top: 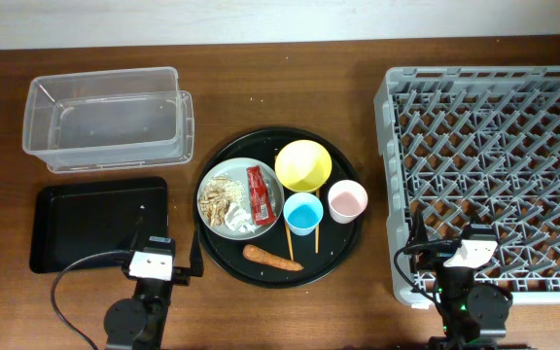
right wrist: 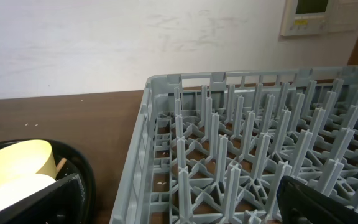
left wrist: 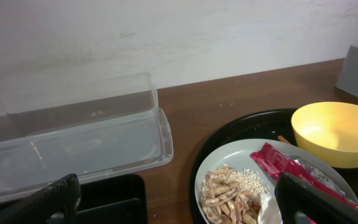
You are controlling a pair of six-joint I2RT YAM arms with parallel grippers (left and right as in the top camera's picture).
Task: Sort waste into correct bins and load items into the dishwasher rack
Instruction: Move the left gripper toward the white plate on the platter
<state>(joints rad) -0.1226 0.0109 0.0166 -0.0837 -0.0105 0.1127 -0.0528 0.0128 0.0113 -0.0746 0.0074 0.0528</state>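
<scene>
On the grey plate (top: pixel 207 185) lie beige food scraps (top: pixel 220 199), a red wrapper (top: pixel 259 192) and a white tissue (top: pixel 241 222). A yellow bowl (top: pixel 304 165), blue cup (top: pixel 302 212), pink cup (top: pixel 346 200), carrot (top: pixel 270 257) and two chopsticks (top: pixel 288 233) sit beside it. The clear tub (top: pixel 110 117) and flat black tray (top: pixel 95 224) are at the left, the dishwasher rack (top: pixel 494 165) at the right. My left gripper (left wrist: pixel 185 208) is open and empty, raised between black tray and plate. My right gripper (right wrist: pixel 185 205) is open and empty over the rack's near left corner.
All the dishes and waste rest on a large round black tray (top: pixel 280 272) in the middle. A white wall runs behind the table. Bare wooden tabletop lies between the round tray and the rack, and along the far edge.
</scene>
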